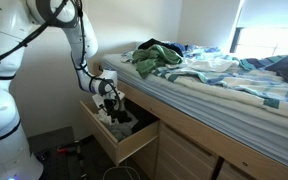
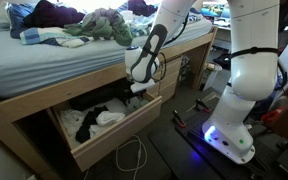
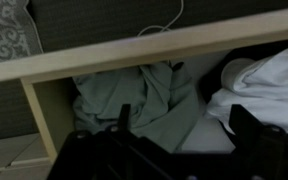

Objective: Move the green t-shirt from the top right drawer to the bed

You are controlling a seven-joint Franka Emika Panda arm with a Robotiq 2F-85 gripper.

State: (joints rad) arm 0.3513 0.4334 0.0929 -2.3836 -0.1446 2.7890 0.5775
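Wood drawer (image 1: 124, 143) stands open below the bed (image 1: 224, 95) in an exterior view, with the gripper (image 1: 110, 98) poised over its contents. In an exterior view the gripper (image 2: 139, 88) hangs just above the clothes. In the wrist view the fingers (image 3: 123, 125) are spread and empty, and the green t-shirt (image 3: 134, 95) is bunched in the drawer's front corner. It's the reaching step; next, I'd say, descend and pinch a fold.
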